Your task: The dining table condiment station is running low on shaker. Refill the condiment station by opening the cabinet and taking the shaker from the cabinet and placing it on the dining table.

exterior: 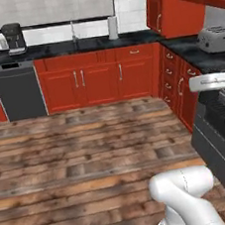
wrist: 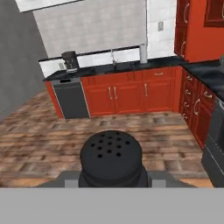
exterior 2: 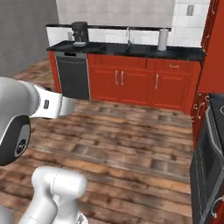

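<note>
gripper (wrist: 113,181) is clamping the black shaker (wrist: 112,158) at bottom centre of the hand view, carrying it over the wood floor (exterior: 79,148). wall cabinet (exterior: 168,2) sits upper right. risk: base turning could be jolting the shaker loose before the dining table.

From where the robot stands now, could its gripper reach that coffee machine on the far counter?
Probably not: a wide stretch of wooden floor lies between, and the gripper is already shut on a black shaker. The coffee machine stands far off.
</note>
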Controlling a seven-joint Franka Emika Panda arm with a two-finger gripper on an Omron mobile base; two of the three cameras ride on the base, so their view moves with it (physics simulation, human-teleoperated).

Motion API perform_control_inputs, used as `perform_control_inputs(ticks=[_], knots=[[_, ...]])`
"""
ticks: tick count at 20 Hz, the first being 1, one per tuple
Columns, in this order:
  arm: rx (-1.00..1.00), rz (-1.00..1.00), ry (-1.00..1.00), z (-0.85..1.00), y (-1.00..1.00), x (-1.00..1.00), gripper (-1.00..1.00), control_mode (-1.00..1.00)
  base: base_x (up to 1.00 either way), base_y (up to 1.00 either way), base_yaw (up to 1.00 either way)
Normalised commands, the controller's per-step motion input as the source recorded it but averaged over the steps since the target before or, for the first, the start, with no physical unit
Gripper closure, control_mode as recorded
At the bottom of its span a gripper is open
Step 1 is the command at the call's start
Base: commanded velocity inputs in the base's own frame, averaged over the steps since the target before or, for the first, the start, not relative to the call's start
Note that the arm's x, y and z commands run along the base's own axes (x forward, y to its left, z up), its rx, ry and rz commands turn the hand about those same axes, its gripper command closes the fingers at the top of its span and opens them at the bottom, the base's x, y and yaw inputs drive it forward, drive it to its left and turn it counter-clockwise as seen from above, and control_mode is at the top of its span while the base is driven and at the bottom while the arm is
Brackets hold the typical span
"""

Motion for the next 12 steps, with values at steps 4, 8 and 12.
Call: perform_control_inputs(ticks=[4,8,12], knots=[[0.00,0.00,0.00,0.00,0.00,0.00,1.00,1.00,0.17,0.19,0.79],[0.00,0.00,0.00,0.00,0.00,0.00,1.00,1.00,0.26,0.14,0.73],[0.00,0.00,0.00,0.00,0.00,0.00,1.00,1.00,0.38,0.06,0.65]])
